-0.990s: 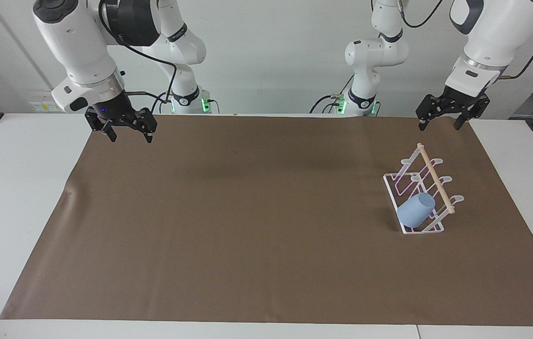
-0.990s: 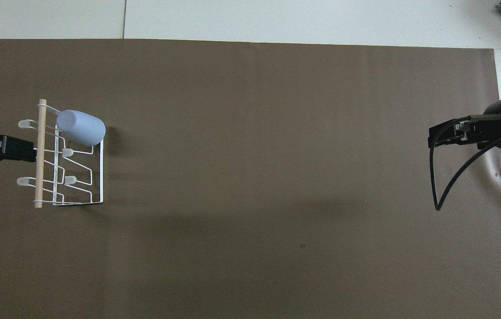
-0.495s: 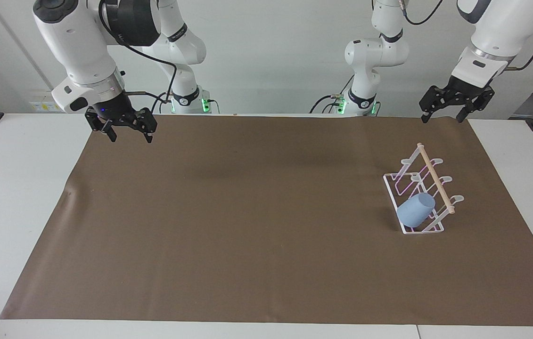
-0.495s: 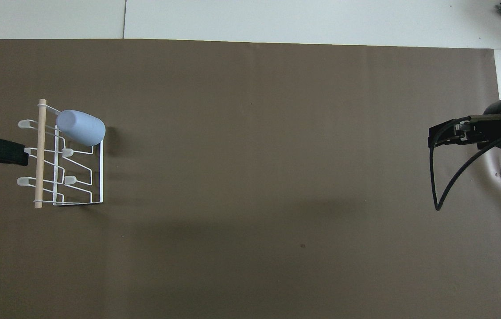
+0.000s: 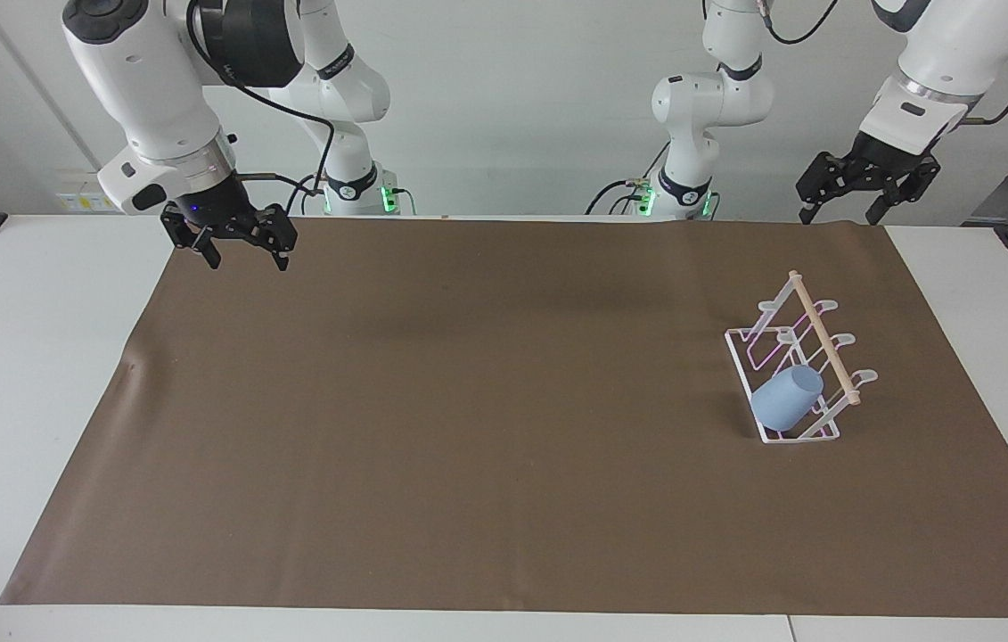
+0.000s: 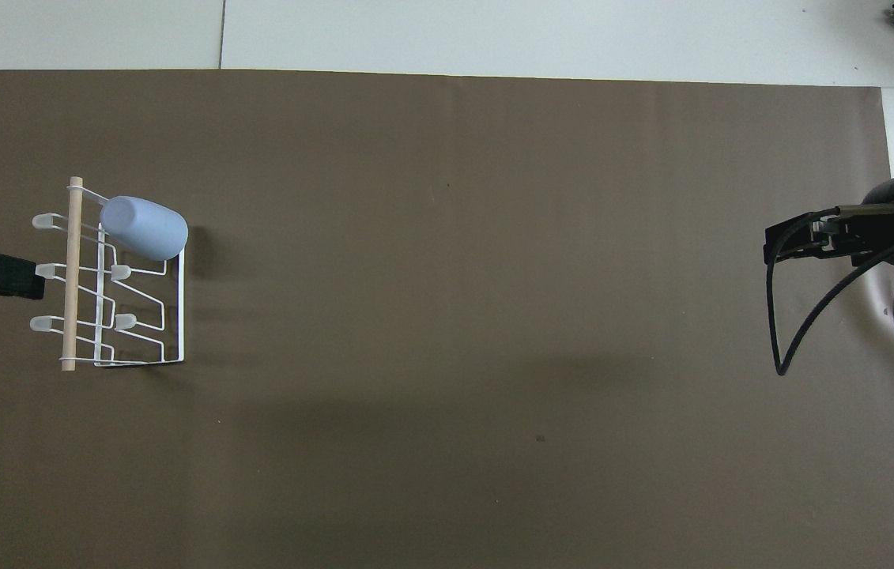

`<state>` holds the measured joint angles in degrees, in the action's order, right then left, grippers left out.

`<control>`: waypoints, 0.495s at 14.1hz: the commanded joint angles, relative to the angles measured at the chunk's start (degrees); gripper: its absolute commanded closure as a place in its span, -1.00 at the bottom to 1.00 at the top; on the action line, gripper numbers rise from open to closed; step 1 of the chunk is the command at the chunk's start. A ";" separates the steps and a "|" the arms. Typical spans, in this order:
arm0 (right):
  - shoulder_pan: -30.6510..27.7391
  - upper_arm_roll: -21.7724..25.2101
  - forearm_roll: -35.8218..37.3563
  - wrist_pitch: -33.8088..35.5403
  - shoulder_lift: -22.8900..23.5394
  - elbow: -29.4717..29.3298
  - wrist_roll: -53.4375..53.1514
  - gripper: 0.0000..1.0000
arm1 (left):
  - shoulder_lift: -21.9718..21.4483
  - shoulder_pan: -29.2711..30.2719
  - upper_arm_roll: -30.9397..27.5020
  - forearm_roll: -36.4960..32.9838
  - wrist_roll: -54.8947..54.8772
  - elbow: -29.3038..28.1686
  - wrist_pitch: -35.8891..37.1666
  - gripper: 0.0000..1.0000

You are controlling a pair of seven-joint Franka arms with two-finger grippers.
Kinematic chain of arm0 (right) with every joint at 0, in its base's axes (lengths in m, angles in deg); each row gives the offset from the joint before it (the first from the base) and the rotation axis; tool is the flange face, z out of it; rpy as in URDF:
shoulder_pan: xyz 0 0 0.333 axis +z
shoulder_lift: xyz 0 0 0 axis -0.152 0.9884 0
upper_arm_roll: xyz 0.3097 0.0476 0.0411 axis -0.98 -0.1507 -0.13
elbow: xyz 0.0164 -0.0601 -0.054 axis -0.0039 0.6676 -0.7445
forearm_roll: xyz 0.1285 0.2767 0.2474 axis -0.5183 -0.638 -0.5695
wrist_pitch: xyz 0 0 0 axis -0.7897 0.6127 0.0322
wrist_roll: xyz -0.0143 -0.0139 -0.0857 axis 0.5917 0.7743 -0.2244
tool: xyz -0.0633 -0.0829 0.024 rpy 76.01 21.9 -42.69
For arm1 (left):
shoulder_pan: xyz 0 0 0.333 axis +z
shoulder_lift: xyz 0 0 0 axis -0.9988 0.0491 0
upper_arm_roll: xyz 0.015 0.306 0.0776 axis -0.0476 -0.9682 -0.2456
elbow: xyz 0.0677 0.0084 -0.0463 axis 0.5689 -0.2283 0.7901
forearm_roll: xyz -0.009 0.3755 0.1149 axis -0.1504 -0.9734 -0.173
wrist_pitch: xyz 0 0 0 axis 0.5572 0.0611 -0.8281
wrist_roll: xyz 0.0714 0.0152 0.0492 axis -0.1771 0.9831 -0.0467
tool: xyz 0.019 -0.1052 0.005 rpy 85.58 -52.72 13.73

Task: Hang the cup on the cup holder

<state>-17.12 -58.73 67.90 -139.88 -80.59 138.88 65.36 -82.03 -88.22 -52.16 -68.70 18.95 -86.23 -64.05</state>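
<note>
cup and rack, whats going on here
Nothing is being handled right now. The light-blue cup sits tilted on a prong of the white wire cup holder at the left arm's end of the brown mat. The left pincer is open and empty, up in the air clear of the rack. The right pincer waits open over its own end.

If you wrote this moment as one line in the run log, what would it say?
cup: hung tilted on cup holder | left gripper: open, empty, raised over table edge | right gripper: open, empty, waiting
</note>
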 commanded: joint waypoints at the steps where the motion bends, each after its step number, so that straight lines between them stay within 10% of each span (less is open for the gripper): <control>1: -0.50 -0.39 -0.04 -0.29 -0.62 0.88 -0.88 -1.00 | -1.93 0.59 -0.06 0.84 -1.21 -2.26 0.14 -1.00; 7: -0.50 -0.39 -0.04 -0.29 -0.62 0.88 -0.88 -1.00 | -2.37 0.07 0.03 0.93 -1.21 -3.48 -3.02 -1.00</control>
<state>-17.12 -58.73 67.90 -139.88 -80.59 138.88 65.36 -82.21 -88.21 -52.13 -68.67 18.69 -86.82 -65.10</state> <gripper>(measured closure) 0.000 0.000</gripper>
